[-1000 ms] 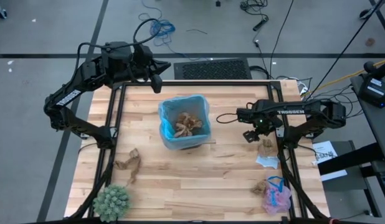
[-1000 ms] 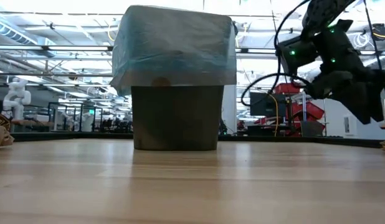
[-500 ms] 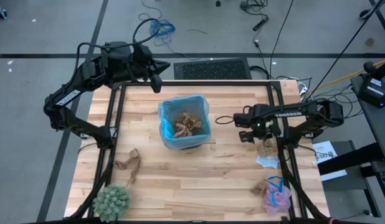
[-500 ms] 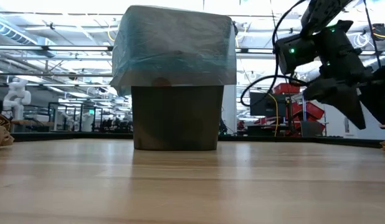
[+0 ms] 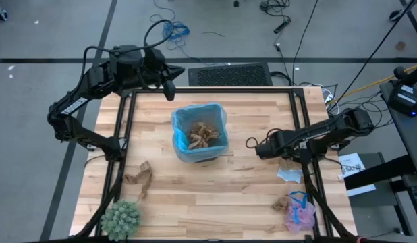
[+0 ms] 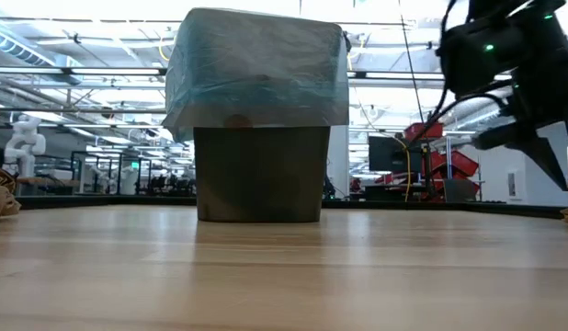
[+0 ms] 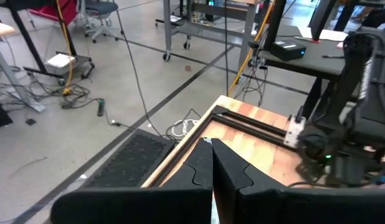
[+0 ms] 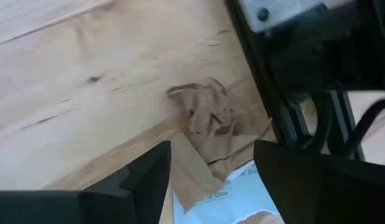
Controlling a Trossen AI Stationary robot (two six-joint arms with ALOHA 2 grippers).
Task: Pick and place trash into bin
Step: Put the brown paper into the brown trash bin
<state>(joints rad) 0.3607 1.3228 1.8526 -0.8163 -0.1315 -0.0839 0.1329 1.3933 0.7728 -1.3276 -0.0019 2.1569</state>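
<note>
**Right gripper poised over a brown wad, fingers wide**

Fingers spread on the right gripper, nothing between them, and just past the tips lies a crumpled brown paper wad on the wood. The wad is lumpy, longer than it is wide, its long axis running from the fingers toward the dark frame rail alongside it. Under its near end sits a white paper scrap with print on it, touching the wad.

From overhead, that right gripper is on the table's right side, hard against the frame rail, the arm stretched low across it. The white scrap pokes out just below the arm. Further toward the front right corner lies the pink mesh puff with its blue string, and a small brown wad beside it.

The bin, blue-lined, stands mid-table toward the back with brown paper already inside. To its front left, well apart, another brown wad stretches away from the green spiky plant in the front left corner.

The left gripper waits at the back left corner, fingers pressed together, empty.
</note>
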